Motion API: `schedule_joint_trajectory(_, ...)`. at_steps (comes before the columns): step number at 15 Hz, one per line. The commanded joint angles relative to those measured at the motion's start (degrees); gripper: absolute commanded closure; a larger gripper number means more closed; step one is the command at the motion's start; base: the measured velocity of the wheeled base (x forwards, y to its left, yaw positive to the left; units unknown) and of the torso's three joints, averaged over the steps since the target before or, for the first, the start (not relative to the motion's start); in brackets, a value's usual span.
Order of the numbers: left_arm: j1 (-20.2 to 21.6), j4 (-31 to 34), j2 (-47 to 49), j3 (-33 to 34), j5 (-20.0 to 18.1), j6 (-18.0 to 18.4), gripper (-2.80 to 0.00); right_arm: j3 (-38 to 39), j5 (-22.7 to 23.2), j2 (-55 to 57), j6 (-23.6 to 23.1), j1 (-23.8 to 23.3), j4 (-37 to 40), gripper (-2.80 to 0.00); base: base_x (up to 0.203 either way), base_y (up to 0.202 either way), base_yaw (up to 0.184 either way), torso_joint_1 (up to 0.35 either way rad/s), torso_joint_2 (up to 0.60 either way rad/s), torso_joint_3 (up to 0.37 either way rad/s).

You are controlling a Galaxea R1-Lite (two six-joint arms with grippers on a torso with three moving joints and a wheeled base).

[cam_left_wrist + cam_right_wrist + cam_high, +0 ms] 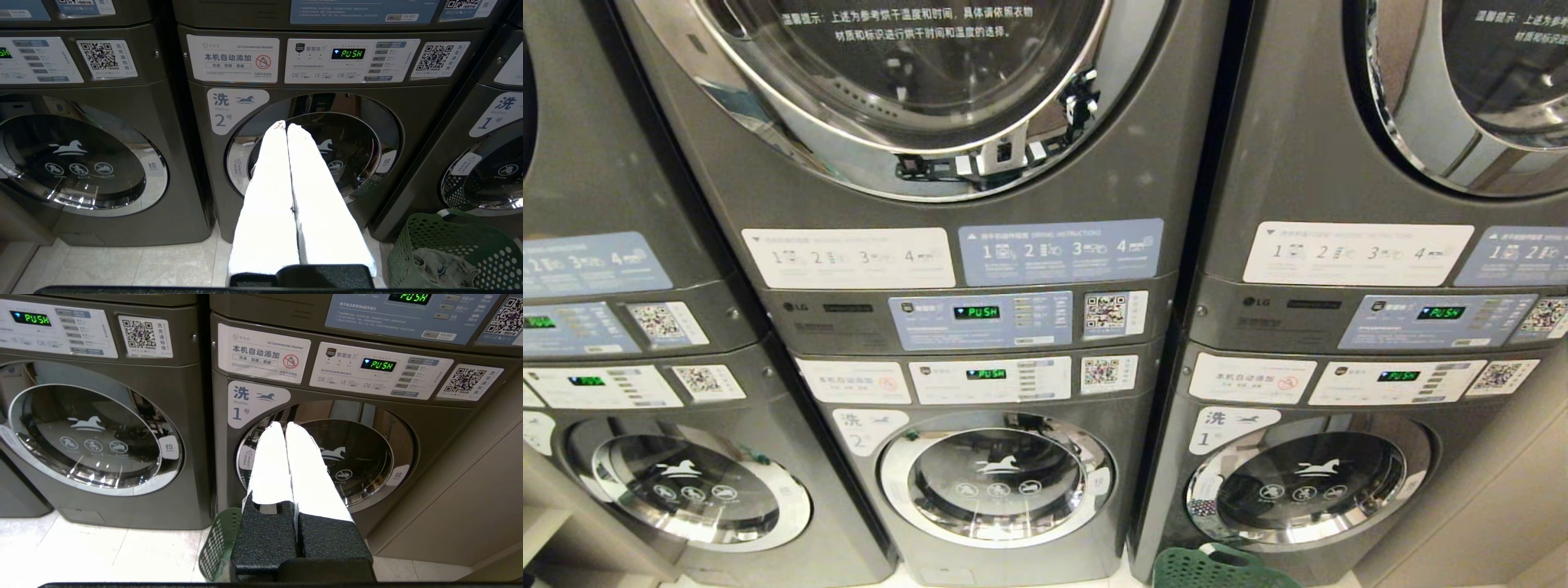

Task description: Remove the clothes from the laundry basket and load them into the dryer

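Note:
The green laundry basket [1225, 569] stands on the floor in front of washer 1, at the bottom edge of the head view. Grey clothes [443, 261] lie crumpled inside the basket [457, 245]. The dryer [907, 82] is the upper drum of the middle stack, and its round door is closed. Neither arm shows in the head view. My left gripper [286, 124] is shut and empty, pointing at washer 2's door, with the basket off to its side. My right gripper [284, 424] is also shut and empty, facing washer 1's door, and the basket [218, 543] sits just beneath it.
Three stacks of grey machines stand side by side, washers [1001, 478] below and dryers above, all doors closed. Control panels [980, 318] read PUSH. A beige wall [470, 498] runs along the right of washer 1. Pale floor tiles [122, 265] lie before the machines.

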Motion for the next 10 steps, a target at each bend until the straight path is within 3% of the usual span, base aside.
schedule_joint_trajectory(1,0.0,0.0,0.1,0.1,0.0,0.0,0.0,0.0,0.0,0.0,-0.1,0.0,0.0,0.0,0.0,0.0,0.0,0.063,-0.14,-0.068)
schedule_joint_trajectory(6,0.0,0.0,0.1,0.1,0.1,0.0,0.0,0.0,0.1,0.1,-0.1,0.0,0.0,0.0,0.0,0.0,0.0,0.009,-0.02,-0.009)
schedule_joint_trajectory(10,0.0,0.0,0.1,0.1,0.0,0.0,0.0,0.0,0.1,0.0,-0.1,0.0,0.0,0.0,0.0,0.0,0.0,0.002,0.0,-0.143)
